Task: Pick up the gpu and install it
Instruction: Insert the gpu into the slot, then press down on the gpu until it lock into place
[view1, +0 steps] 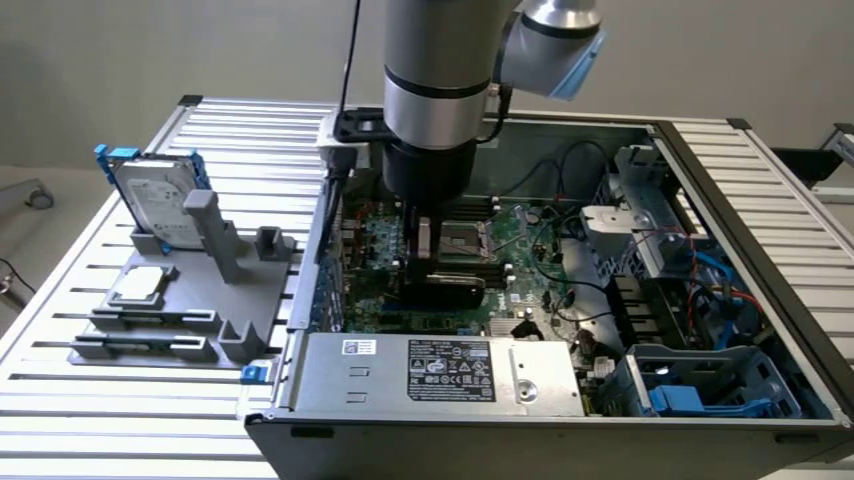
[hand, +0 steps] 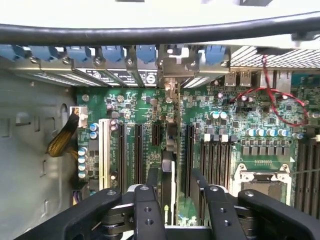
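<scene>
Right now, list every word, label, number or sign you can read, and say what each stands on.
Nothing can be read as words or numbers.
Black label on the power supply: print too small.
White sticker beside it: blurred.
Hard drive label: too small.
Stickers on the slot brackets: blurred.

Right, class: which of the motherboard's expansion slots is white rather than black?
The white slot at the end of the row, nearest the yellow cables; every other slot beside it is black.
</scene>
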